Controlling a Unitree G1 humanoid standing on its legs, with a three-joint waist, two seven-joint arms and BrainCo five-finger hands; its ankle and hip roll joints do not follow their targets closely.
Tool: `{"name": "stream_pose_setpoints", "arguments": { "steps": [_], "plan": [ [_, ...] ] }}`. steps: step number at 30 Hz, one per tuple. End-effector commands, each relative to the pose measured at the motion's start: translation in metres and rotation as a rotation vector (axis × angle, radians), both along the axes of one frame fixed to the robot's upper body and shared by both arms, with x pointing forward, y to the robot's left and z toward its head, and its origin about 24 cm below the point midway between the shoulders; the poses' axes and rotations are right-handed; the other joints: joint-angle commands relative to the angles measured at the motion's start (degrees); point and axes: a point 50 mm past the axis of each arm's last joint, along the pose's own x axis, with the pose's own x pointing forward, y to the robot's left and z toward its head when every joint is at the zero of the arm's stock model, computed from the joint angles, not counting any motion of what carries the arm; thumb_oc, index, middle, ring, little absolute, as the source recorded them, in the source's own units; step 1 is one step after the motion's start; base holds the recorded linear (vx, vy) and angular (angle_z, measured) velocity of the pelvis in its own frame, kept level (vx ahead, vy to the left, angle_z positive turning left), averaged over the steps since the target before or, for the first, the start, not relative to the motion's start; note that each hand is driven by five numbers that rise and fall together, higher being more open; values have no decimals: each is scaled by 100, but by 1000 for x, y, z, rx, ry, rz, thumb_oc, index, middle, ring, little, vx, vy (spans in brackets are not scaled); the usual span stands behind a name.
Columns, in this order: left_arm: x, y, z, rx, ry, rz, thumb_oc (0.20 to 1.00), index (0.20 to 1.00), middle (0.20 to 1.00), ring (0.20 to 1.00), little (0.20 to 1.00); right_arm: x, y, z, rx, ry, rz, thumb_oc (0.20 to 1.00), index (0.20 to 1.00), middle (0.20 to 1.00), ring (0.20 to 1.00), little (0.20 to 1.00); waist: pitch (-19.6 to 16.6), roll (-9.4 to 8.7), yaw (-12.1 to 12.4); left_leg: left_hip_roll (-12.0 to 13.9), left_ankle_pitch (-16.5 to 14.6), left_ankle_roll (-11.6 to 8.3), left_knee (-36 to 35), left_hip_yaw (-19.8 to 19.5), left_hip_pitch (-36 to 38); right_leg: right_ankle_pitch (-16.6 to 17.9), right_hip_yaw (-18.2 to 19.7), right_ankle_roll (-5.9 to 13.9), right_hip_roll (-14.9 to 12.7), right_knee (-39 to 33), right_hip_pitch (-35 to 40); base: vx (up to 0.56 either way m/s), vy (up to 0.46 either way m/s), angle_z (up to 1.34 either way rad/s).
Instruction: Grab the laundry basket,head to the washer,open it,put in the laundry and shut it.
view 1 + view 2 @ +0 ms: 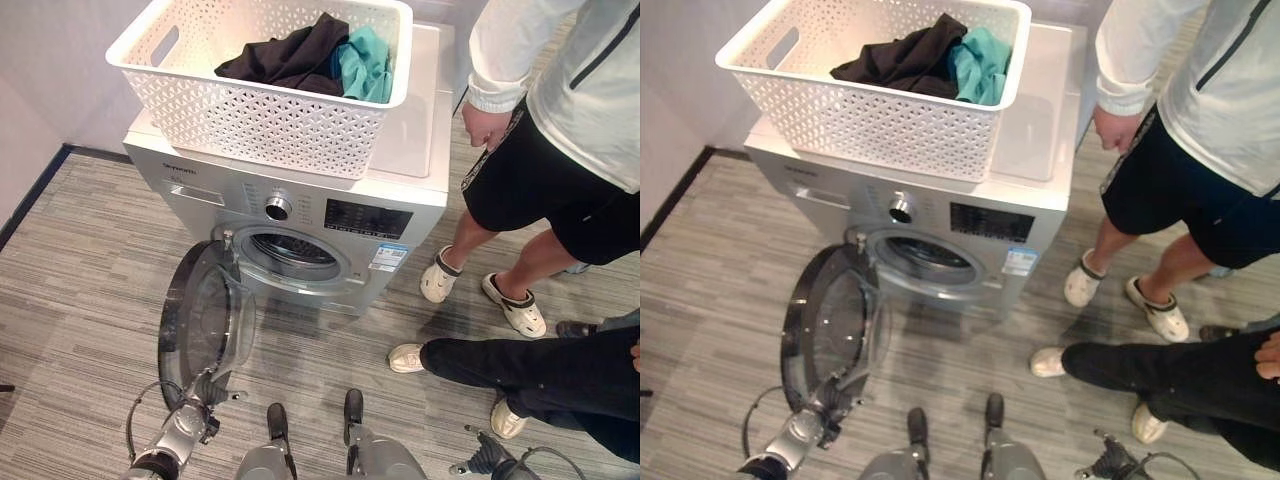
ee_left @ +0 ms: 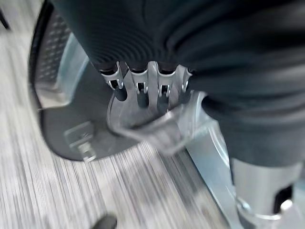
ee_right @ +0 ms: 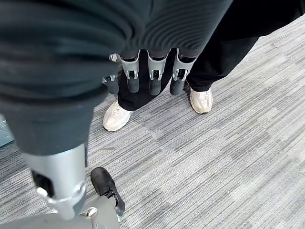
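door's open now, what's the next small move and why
Probably keep the left hand at the door and push it further open. The door already hangs open, the drum looks empty, and the dark and teal laundry sits in the basket on top of the washer. The right hand hangs low by the floor, holding nothing.

White laundry basket (image 1: pixel 262 112) atop silver washer (image 1: pixel 300 215) on grey floor (image 1: pixel 70 300)
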Motion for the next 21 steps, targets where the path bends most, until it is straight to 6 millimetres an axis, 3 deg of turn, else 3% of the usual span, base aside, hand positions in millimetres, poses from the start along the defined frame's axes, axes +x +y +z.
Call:
{"name": "stream_pose_setpoints", "arguments": {
  "steps": [1,2,4,9,16,21],
  "plan": [
    [24,40,32,120,-129,116,1000,1000,1000,1000,1000,-2,-5,1,-5,-16,-66,1000,1000,1000,1000,1000,-138,-180,-55,-144,-66,-14,19,-194,-192,-373,125,530,-390,35,362,127,81,-3],
    [29,55,45,136,-184,175,1000,1000,1000,1000,1000,-3,-6,2,0,-16,-72,1000,1000,1000,1000,1000,-172,-179,-77,-147,-94,-15,19,-169,-152,-374,137,547,-401,35,385,113,73,-4],
    [37,65,59,144,-256,223,1000,1000,1000,1000,1000,-3,-6,2,7,-22,-80,1000,1000,1000,1000,1000,-173,-181,-92,-155,-123,-13,19,-155,-117,-383,140,569,-404,35,404,45,29,-7],
    [53,80,88,135,-407,318,1000,1000,1000,1000,1000,-3,2,1,43,-34,-56,1000,1000,1000,1000,1000,-197,-216,-139,-134,-115,-25,19,-103,-146,-359,177,574,-400,35,334,13,10,-7],
    [68,79,106,132,-492,324,1000,1000,1000,1000,1000,1,9,0,63,-42,-44,1000,1000,1000,1000,1000,-128,-247,-172,-125,-94,-40,19,-77,-237,-321,184,586,-403,35,231,-5,2,-5],
    [69,75,104,138,-491,317,1000,1000,1000,1000,1000,1,8,0,60,-51,-57,1000,1000,1000,1000,1000,-85,-257,-189,-132,-89,-31,19,-64,-300,-282,211,607,-418,35,161,-6,9,-5]
  ]
}}
